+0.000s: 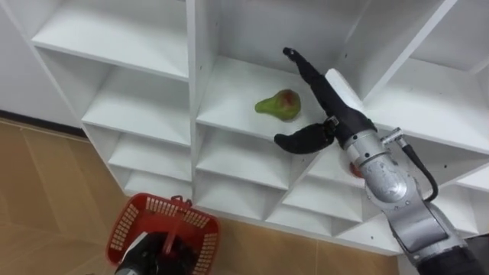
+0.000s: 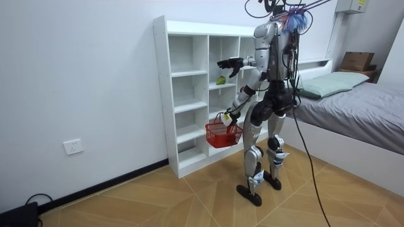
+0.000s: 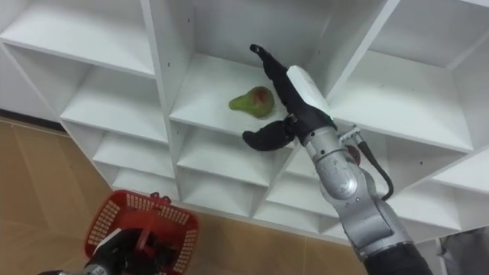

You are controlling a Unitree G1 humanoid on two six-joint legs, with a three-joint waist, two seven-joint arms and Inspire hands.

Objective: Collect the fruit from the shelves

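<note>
Left hand [image 1: 150, 255] gripping basket [image 1: 153, 208], right hand [image 1: 334, 105] spread beside pear [image 1: 279, 105]

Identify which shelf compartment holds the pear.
The middle-column compartment the open right robot hand reaches toward; the pear lies there. Left robot hand holds the red basket.

Green pear [image 1: 279, 105], red blush, on its side on middle-column shelf of white closet [image 1: 200, 92], narrow end pointing left. Red mesh basket [image 1: 122, 229] low down, gripped by handle in left hand [image 1: 149, 256].
</note>
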